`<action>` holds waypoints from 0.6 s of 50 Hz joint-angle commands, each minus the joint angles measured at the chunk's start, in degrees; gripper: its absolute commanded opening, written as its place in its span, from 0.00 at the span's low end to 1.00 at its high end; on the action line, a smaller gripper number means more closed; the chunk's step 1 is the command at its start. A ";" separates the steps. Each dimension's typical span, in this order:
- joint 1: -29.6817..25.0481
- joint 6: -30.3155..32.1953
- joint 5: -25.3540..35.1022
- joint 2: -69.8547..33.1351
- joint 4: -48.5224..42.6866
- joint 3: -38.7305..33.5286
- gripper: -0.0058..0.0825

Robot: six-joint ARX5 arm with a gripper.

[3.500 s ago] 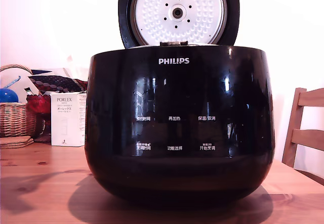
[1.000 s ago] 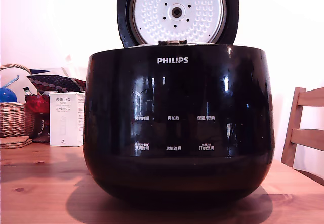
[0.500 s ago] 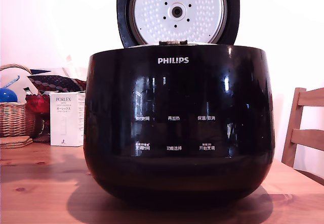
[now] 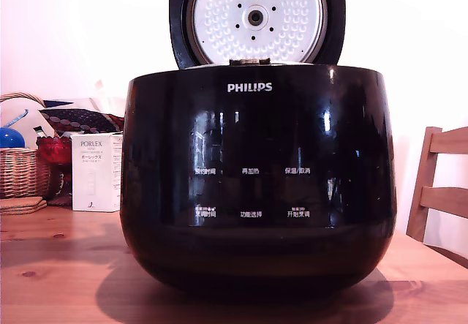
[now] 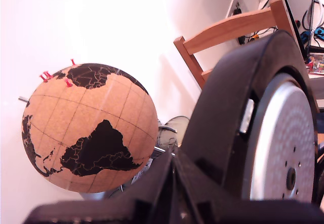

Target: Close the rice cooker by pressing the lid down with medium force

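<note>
Nothing moved; lid (image 4: 256,18) upright (claw unreadable).

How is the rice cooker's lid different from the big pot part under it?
The lid stands upright and open; the rice cooker body sits flat on the wooden table. The lid's underside is a dimpled silver-white disc with small holes; the body's front is smooth, with a white PHILIPS logo and button labels. The lid looks narrower than the body. Both have glossy black shells.

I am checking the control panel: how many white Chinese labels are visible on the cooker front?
6 on the rice cooker: three in an upper row and three in a lower row, below the logo. None appears hidden.
</note>
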State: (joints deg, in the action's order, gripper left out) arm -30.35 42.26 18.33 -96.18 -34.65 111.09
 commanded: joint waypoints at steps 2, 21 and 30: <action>-0.09 -0.24 -0.85 -2.78 0.52 -1.29 0.04; -0.20 -0.24 -2.05 -4.74 -1.44 -1.29 0.04; -0.22 -0.26 -1.55 -4.28 -5.64 -1.27 0.04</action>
State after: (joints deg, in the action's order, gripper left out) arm -29.56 42.26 15.57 -98.87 -38.09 111.11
